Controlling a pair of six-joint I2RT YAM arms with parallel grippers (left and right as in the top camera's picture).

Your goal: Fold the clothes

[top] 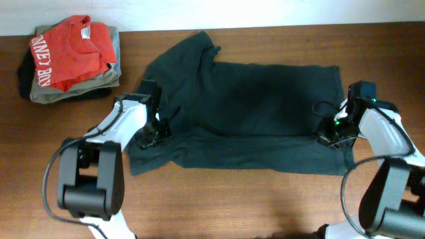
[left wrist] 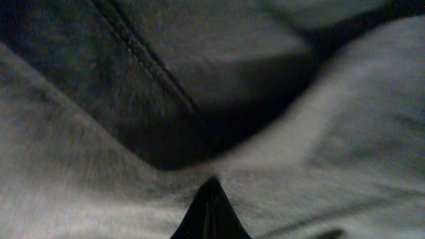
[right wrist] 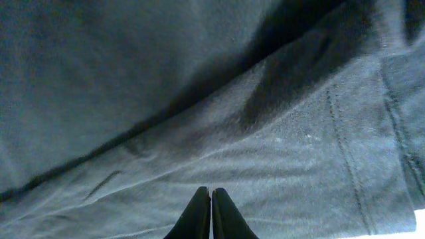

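Note:
The dark T-shirt (top: 252, 113) lies spread across the table's middle, with an upper layer lying over a lower strip along the front; no lettering shows. My left gripper (top: 154, 131) sits at the shirt's left side, shut, with fabric (left wrist: 99, 179) bunched at its fingertips (left wrist: 211, 189). My right gripper (top: 330, 133) sits at the shirt's right side near the layer edge, its fingertips (right wrist: 211, 194) nearly together above the cloth (right wrist: 279, 153). Both wrist views are filled with dark fabric.
A stack of folded garments sits at the back left: a red shirt with white letters (top: 66, 53) on top of a grey-olive one (top: 73, 89). Bare wooden table (top: 232, 206) runs along the front.

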